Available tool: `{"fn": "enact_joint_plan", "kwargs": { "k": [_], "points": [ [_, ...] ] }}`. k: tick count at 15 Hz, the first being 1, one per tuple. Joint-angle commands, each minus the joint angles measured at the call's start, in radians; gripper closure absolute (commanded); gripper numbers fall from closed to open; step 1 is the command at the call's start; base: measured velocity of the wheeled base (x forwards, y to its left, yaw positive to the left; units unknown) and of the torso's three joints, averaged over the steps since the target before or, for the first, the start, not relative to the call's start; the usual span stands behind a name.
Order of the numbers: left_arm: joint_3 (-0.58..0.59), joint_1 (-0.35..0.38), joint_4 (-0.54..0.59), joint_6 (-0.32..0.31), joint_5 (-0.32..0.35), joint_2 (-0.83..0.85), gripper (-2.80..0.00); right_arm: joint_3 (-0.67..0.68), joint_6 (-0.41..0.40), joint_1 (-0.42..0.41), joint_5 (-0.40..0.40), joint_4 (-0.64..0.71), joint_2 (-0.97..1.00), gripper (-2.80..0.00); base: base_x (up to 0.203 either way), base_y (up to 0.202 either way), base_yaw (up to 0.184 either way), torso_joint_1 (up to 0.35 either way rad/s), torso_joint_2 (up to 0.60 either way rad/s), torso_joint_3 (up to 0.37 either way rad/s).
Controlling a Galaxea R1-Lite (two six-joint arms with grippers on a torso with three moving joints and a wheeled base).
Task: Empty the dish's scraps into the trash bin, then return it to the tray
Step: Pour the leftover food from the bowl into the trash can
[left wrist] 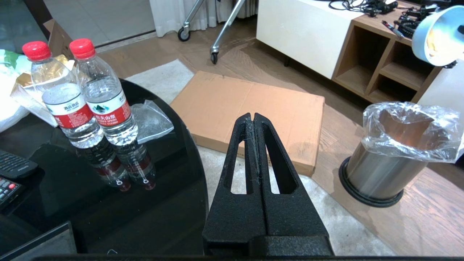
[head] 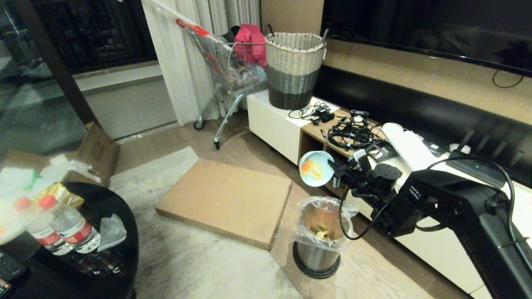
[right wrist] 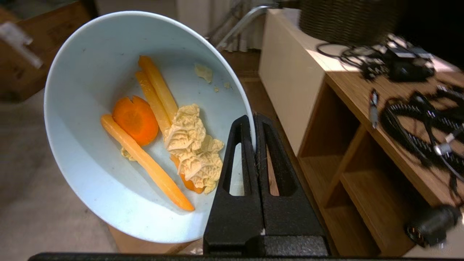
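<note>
Dish (head: 316, 168) hangs tipped above the bin (head: 319, 232); I've got the right gripper (right wrist: 254, 145) pinching its rim so the scraps (right wrist: 159, 130) can slide out. Left gripper (left wrist: 253, 152) idles, pressed together.

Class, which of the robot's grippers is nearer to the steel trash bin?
Right. The right gripper holds the dish tilted in the air just above the trash bin. The left gripper is shut and empty, off to the side by the black table.
</note>
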State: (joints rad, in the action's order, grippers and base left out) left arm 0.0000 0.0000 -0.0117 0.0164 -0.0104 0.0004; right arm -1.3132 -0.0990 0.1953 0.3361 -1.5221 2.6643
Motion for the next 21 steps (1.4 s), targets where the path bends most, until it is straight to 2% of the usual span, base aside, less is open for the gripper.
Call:
{"fn": "enact_joint_plan", "kwargs": {
  "k": [1, 3, 5, 9, 15, 18, 21],
  "points": [
    [0.0, 0.0, -0.001, 0.0, 0.0, 0.0, 0.0, 0.001, -0.07, -0.026, 0.094, -0.048, 0.003, 0.0, 0.0, 0.0, 0.0, 0.0, 0.0, 0.0],
    [0.0, 0.0, -0.001, 0.0, 0.0, 0.0, 0.0, -0.012, -0.13, -0.037, 0.154, -0.048, 0.014, 0.0, 0.0, 0.0, 0.0, 0.0, 0.0, 0.0],
    [0.0, 0.0, -0.001, 0.0, 0.0, 0.0, 0.0, -0.064, -0.135, -0.039, 0.16, -0.048, 0.039, 0.0, 0.0, 0.0, 0.0, 0.0, 0.0, 0.0],
    [0.0, 0.0, -0.001, 0.0, 0.0, 0.0, 0.0, -0.207, -0.103, -0.04, 0.161, -0.048, 0.102, 0.0, 0.0, 0.0, 0.0, 0.0, 0.0, 0.0],
    [0.0, 0.0, -0.001, 0.0, 0.0, 0.0, 0.0, -0.324, -0.097, -0.041, 0.164, -0.048, 0.129, 0.0, 0.0, 0.0, 0.0, 0.0, 0.0, 0.0],
    [0.0, 0.0, -0.001, 0.0, 0.0, 0.0, 0.0, -0.325, -0.086, -0.04, 0.164, -0.048, 0.127, 0.0, 0.0, 0.0, 0.0, 0.0, 0.0, 0.0],
    [0.0, 0.0, -0.001, 0.0, 0.0, 0.0, 0.0, -0.326, -0.034, -0.04, 0.164, -0.048, 0.125, 0.0, 0.0, 0.0, 0.0, 0.0, 0.0, 0.0]
  ]
}}
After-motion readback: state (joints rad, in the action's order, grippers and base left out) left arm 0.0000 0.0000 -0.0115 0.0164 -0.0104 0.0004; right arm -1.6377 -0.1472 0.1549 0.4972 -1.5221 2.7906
